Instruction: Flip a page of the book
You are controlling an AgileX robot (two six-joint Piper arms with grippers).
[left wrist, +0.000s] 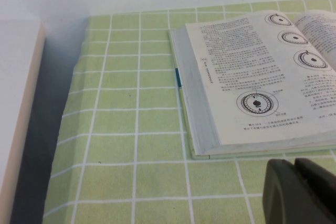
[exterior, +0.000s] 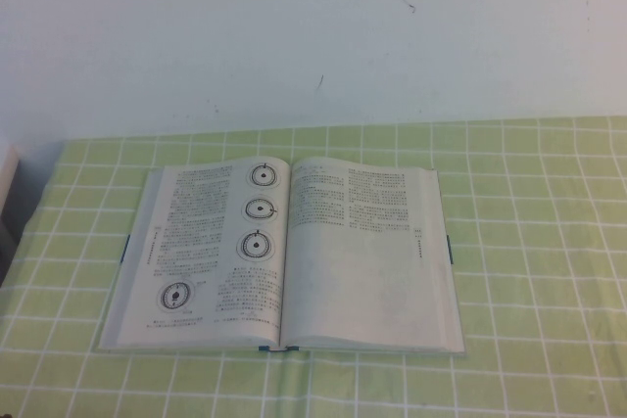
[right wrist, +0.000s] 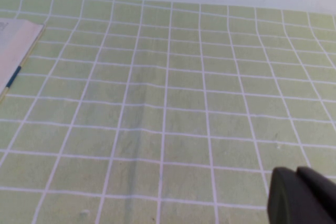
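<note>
Open textbook [exterior: 284, 256] flat on the green-checked desk [exterior: 529, 242]. Its right-hand text page [exterior: 367, 261] (thin, limp, tearable) is best lifted at the outer edge. Left end effector [left wrist: 302, 192] near the book's left corner, right end effector [right wrist: 304, 200] well right; both closed, empty.

From my remote seat this looks like a plain indoor test corner, more lab or study room than home. I see a bare white painted wall [exterior: 313, 26] with a few small dark marks right behind a tabletop covered by a light green cloth with a white grid pattern [exterior: 529, 242]. A large thick open textbook with whitish-grey pages of small print and circle diagrams [exterior: 284, 252] lies flat on it. A pale flat-sided white block [left wrist: 18, 119] stands at the cloth's left edge.
</note>
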